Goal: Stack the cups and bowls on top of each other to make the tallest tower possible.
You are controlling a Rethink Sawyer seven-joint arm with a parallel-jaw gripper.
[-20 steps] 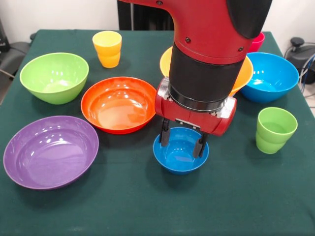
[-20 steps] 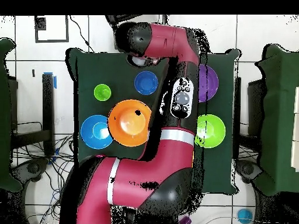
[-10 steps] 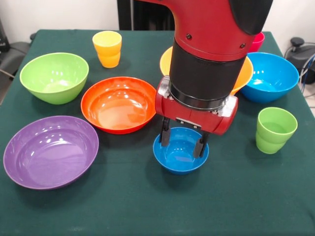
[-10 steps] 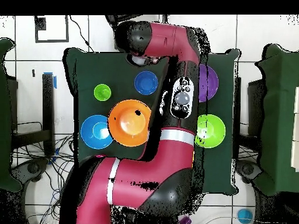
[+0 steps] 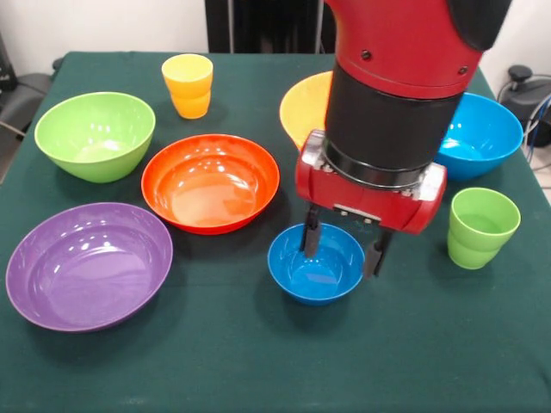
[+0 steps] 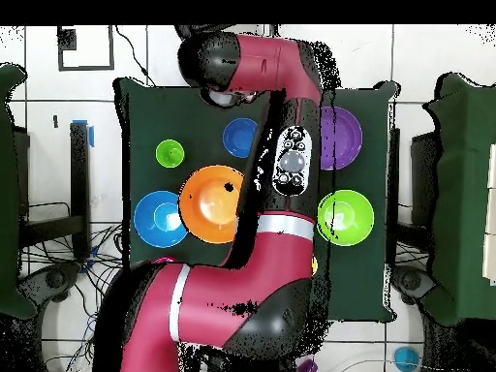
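Behind my gripper (image 5: pixel 342 251) sits the small blue bowl (image 5: pixel 315 263); I see the jaws spread wide, both fingers in the air well above the bowl's height, gripping nothing. Beside the gripper rests the orange-red bowl (image 5: pixel 211 181), the purple bowl (image 5: pixel 88 264) beyond it. On its other side stands the green cup (image 5: pixel 482 226). Behind it the arm hides part of the yellow-orange bowl (image 5: pixel 307 107).

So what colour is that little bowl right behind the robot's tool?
Blue. The small bowl behind the tool is a glossy bright blue, clearest in the front view.
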